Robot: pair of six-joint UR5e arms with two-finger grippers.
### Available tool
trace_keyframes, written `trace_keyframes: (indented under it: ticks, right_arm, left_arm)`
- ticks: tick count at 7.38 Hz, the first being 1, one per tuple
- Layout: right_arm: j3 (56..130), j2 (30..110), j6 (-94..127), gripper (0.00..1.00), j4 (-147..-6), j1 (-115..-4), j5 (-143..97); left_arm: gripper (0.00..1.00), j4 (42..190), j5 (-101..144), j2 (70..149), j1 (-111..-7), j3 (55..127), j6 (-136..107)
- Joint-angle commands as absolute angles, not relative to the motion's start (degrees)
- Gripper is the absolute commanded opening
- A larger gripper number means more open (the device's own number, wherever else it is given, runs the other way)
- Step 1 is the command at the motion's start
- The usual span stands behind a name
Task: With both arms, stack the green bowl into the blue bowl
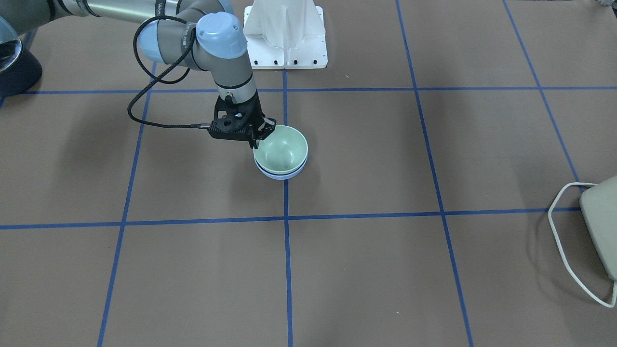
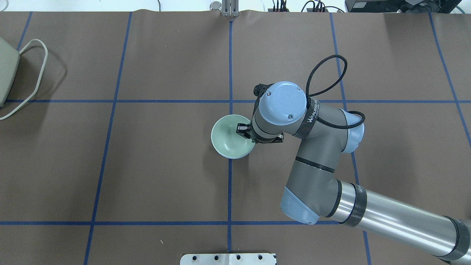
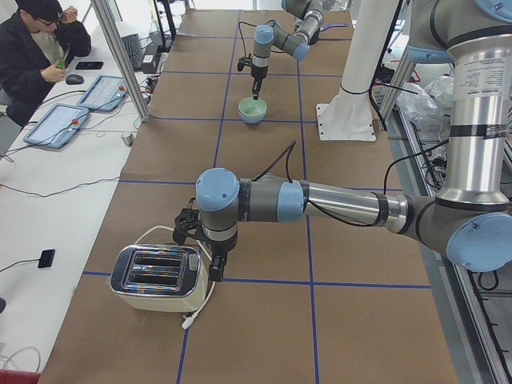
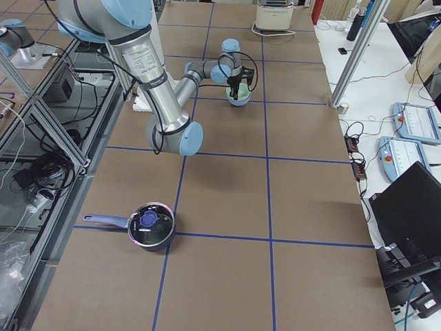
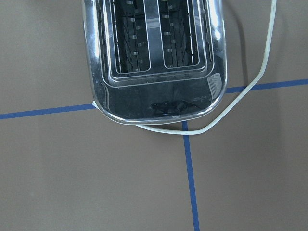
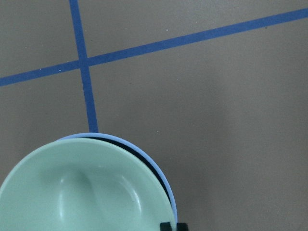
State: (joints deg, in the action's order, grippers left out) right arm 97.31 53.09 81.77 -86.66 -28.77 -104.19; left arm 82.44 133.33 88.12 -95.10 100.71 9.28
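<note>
The pale green bowl [image 1: 282,147] sits nested in the periwinkle-blue bowl [image 1: 284,175] near the table's middle, slightly tilted. In the right wrist view the green bowl [image 6: 82,192] shows a dark gap to the blue bowl's rim [image 6: 161,173]. My right gripper [image 1: 262,134] straddles the green bowl's rim on the left in the front view, one finger inside and one outside, shut on it. It also shows in the overhead view [image 2: 244,130]. My left gripper [image 3: 217,270] hangs far off beside the toaster. It shows only in the exterior left view, so I cannot tell its state.
A chrome toaster [image 5: 154,57] with a white cord [image 5: 262,72] lies under the left wrist, at the table's end [image 2: 5,73]. A dark pot with a blue-knobbed lid [image 4: 150,227] stands at the other end. The white pedestal base [image 1: 287,43] is behind the bowls.
</note>
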Motion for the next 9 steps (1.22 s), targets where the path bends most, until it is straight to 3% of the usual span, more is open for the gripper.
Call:
trace_keyframes:
  ticks: [1,4,5,6,7,9]
  right_arm:
    - [96.6,52.6,81.7,0.00,-86.7,-28.8,-103.9]
    - [96.5,52.6,81.7,0.00,-86.7,-28.8,-104.0]
    - [96.4,52.7,81.8,0.26,-85.7,-28.8,-103.9]
    - [96.2,52.8,81.8,0.83,-84.6,-28.8,-103.9]
    - [96.8,52.7,81.6,1.00,-84.6,-29.4,-103.5]
    - [97.4,53.3,79.9,1.00,-85.5,-35.9,-107.2]
  left_arm:
    - [0.99,82.4,133.3,88.1,-95.1,100.6,9.3]
    - [0.99,82.4,133.3,88.1,-95.1,100.6,9.2]
    - [0.99,82.5,133.3,88.1,-95.1,100.6,9.3]
    - [0.99,82.4,133.3,88.1,-95.1,100.6,9.3]
    - [0.99,82.4,133.3,88.1,-95.1,100.5,9.3]
    - [0.99,82.4,133.2,88.1,-95.0,100.1,9.1]
